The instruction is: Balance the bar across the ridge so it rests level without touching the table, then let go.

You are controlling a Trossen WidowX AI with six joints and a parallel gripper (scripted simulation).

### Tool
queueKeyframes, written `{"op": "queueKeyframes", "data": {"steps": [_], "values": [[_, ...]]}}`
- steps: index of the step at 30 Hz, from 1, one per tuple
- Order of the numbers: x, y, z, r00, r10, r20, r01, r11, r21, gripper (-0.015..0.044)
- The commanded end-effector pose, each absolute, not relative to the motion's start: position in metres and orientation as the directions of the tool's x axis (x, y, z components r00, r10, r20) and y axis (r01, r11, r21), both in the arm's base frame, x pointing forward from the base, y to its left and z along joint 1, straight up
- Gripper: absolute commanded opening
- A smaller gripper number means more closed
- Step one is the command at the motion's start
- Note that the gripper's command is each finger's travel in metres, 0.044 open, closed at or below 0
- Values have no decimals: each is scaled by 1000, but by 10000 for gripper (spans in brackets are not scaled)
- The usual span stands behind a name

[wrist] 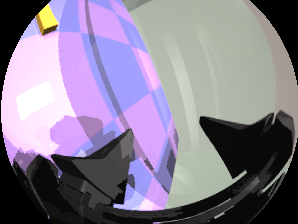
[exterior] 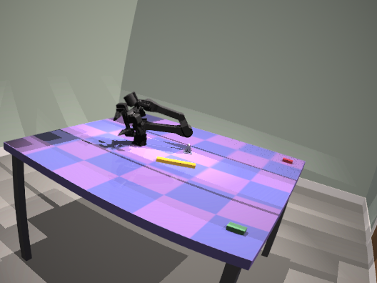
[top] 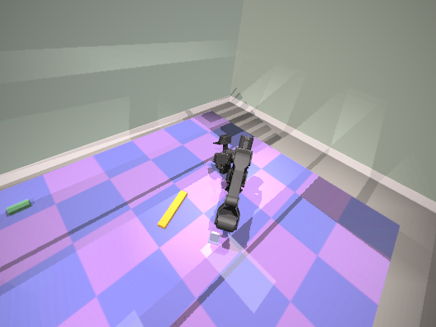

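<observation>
Yellow bar (top: 172,209) (exterior: 176,162) (wrist: 47,20) flat on counter (top: 128,264) (exterior: 143,200) (wrist: 115,65), left of centre in top view, apart from small pale ridge (top: 214,237) (exterior: 188,149); claw (exterior: 119,123) (wrist: 166,125) spread wide, nothing between tips; green block (top: 18,206) (exterior: 236,228) at far left of top view

Yellow bar (top: 172,209) flat on checkered table (top: 124,272), small pale block, probably the ridge (top: 214,237), near dark arm (top: 236,179)
</observation>
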State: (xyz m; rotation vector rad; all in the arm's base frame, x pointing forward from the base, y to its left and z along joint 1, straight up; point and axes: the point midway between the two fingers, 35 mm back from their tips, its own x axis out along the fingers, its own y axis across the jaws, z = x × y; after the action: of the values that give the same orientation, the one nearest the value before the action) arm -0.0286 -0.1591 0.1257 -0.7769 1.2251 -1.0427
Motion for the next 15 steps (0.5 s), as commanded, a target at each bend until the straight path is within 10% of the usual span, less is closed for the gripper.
{"op": "queueKeyframes", "data": {"steps": [1, 15], "values": [[-28, -159, 126, 17, -932, -363, 209, 358, -910, 374], [-6, -164, 132, 175, -890, -421, 277, 455, -846, 315]]}}
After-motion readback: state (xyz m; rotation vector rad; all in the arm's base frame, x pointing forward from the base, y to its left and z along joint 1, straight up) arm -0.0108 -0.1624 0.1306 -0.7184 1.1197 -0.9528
